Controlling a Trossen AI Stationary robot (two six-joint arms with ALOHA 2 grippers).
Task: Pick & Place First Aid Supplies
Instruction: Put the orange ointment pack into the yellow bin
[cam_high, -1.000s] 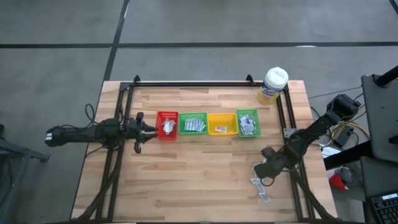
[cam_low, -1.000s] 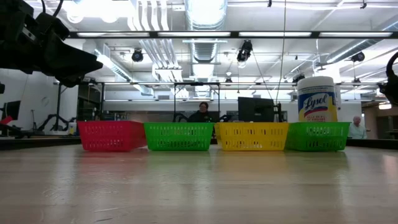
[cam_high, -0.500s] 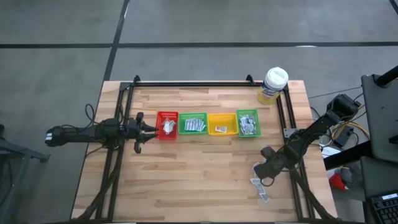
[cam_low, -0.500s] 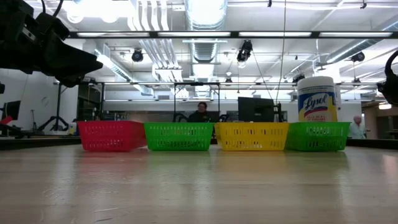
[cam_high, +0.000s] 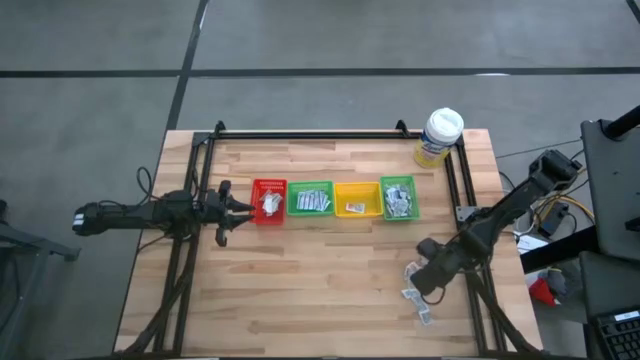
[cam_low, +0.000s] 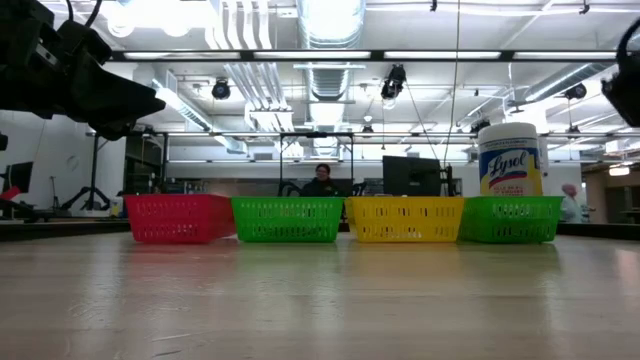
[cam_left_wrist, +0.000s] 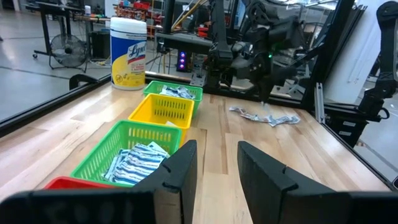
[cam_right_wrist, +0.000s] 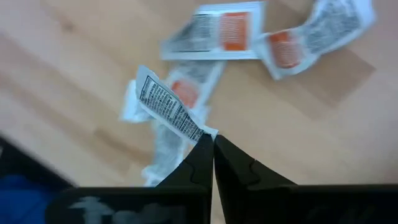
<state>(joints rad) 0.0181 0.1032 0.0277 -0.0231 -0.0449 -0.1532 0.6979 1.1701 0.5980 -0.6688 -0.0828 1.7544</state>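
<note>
The first aid supplies are small flat sachets. A few white-and-red ones (cam_right_wrist: 227, 31) lie loose on the wood near the table's right edge (cam_high: 424, 314); others fill the bins. My right gripper (cam_high: 424, 284) points steeply down over the loose ones, shut on a white sachet with black print (cam_right_wrist: 166, 107). My left gripper (cam_high: 234, 203) waits at the table's left, level and open (cam_left_wrist: 217, 167), just left of the red bin, nothing between its fingers. My right gripper pinches one corner (cam_right_wrist: 200, 132) of the white printed sachet between its two fingertips, only at their free ends. The fingers come from above, pointing steeply down. The sachet sticks out sideways from the tips, above the sachets that lie on the wood.
A row of four bins stands mid-table: red (cam_high: 268, 200), green (cam_high: 310, 199), yellow (cam_high: 357, 199), green (cam_high: 398, 198), each with sachets inside. A yellow wipes tub with a white lid (cam_high: 440, 137) stands at the far right. A black frame rail (cam_high: 462, 210) runs along the table's right side.
My right gripper has risen a little above the loose sachets and rolled slightly about its own axis; in the low view its arm has moved up at the picture's right edge.
</note>
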